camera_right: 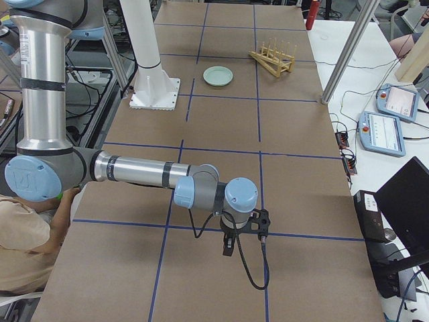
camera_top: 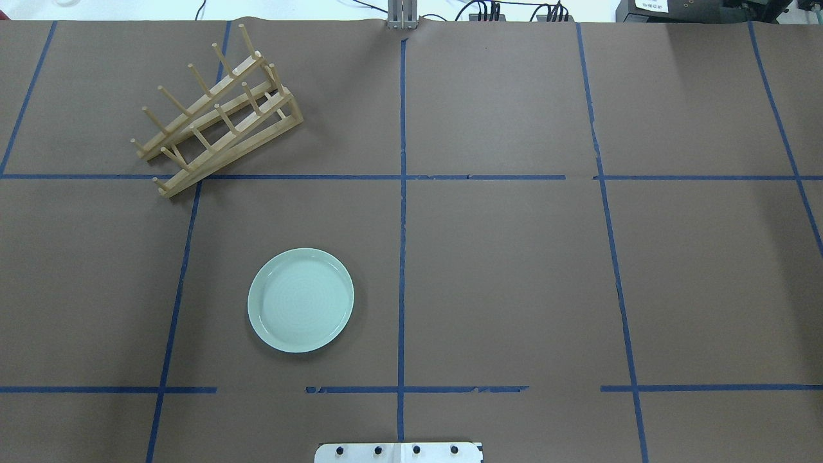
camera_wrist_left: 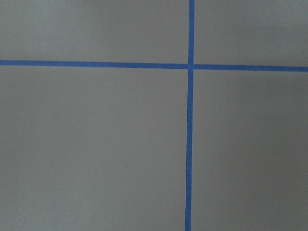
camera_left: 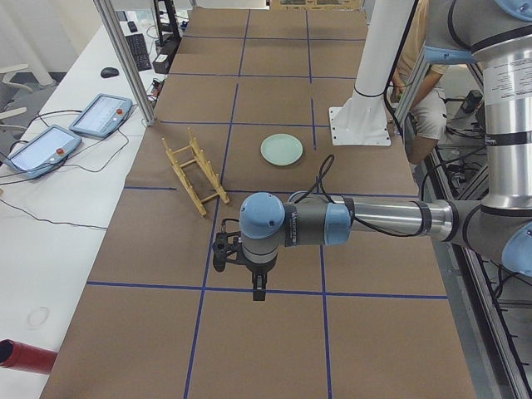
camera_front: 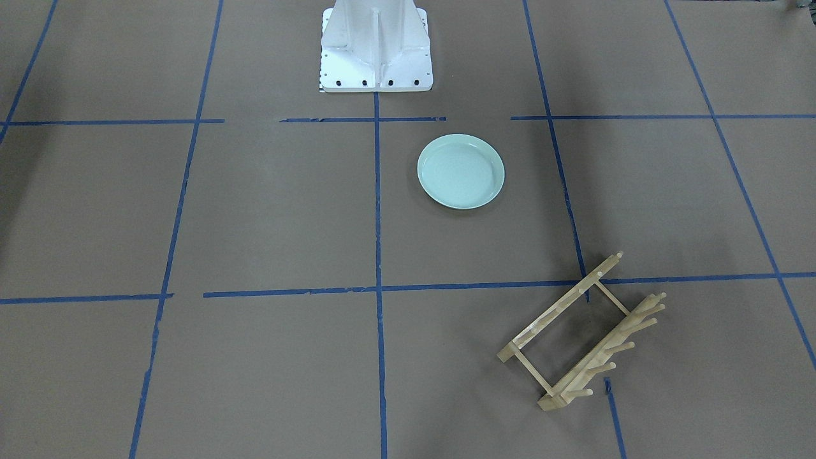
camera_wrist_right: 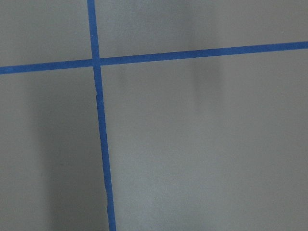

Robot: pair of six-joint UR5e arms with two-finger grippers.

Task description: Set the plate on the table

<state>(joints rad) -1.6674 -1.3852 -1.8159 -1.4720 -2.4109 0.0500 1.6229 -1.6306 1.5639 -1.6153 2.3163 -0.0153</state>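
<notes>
The pale mint-green plate [camera_top: 301, 300] lies flat on the brown table [camera_top: 501, 283], near the robot base and left of the centre tape line; it also shows in the front view [camera_front: 461, 171] and both side views [camera_left: 282, 150] [camera_right: 218, 75]. My left gripper [camera_left: 258, 290] shows only in the left side view, hanging over the table far from the plate. My right gripper [camera_right: 228, 247] shows only in the right side view, likewise far from the plate. I cannot tell whether either is open or shut. Nothing is seen held.
A light wooden peg rack [camera_top: 215, 112] stands at the far left of the table [camera_front: 583, 335]. The white robot base [camera_front: 376, 48] sits at the near edge. The wrist views show only brown paper and blue tape lines [camera_wrist_left: 191, 144] [camera_wrist_right: 101, 139]. Tablets [camera_left: 101, 115] lie beside the table.
</notes>
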